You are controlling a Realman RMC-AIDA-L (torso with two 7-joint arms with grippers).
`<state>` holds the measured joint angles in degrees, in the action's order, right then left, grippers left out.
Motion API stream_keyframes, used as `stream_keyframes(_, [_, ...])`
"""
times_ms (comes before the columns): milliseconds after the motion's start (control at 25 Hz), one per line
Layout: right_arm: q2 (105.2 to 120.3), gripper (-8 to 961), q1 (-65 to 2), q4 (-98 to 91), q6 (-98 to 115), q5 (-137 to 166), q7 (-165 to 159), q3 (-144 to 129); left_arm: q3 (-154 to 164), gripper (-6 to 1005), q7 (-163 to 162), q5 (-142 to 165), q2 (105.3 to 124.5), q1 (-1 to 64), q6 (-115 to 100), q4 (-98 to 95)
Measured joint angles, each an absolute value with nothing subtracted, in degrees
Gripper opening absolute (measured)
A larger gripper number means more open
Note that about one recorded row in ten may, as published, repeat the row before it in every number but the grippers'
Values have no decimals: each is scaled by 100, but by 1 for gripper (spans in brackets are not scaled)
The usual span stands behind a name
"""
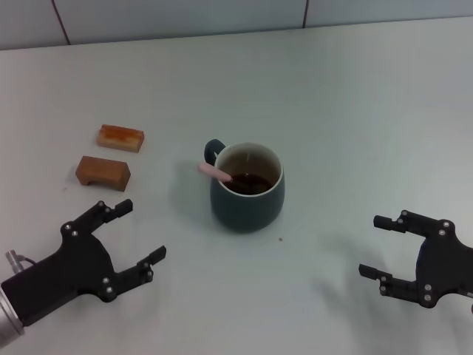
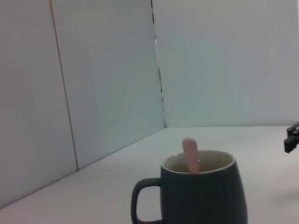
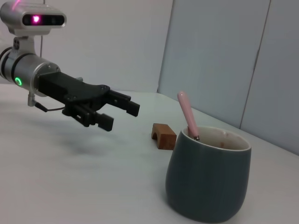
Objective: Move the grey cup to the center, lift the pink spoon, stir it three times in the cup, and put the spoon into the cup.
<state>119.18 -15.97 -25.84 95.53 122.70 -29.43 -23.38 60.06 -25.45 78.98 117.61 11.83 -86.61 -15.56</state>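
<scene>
The grey cup (image 1: pixel 247 194) stands upright at the table's middle, with dark brown liquid inside and its handle toward the far left. The pink spoon (image 1: pixel 215 172) stands in the cup, its pink handle leaning on the rim beside the cup's handle. The cup (image 2: pixel 202 196) and spoon (image 2: pixel 190 154) show in the left wrist view, and the cup (image 3: pixel 208 179) and spoon (image 3: pixel 187 114) in the right wrist view. My left gripper (image 1: pixel 139 231) is open and empty at the near left, apart from the cup. My right gripper (image 1: pixel 375 246) is open and empty at the near right.
Two small brown blocks (image 1: pixel 103 172) (image 1: pixel 120 137) lie at the left, beyond my left gripper. One block (image 3: pixel 163 135) shows past the cup in the right wrist view. A tiled wall (image 1: pixel 222 15) bounds the table's far edge.
</scene>
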Motion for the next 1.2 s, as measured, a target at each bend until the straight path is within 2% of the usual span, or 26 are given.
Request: stream_keyframes(1200, [11909,743,-1631,-2548,9481,12264,-2944,-2329,6089,842,-2538,8556,11796,1029,-8683,-1851])
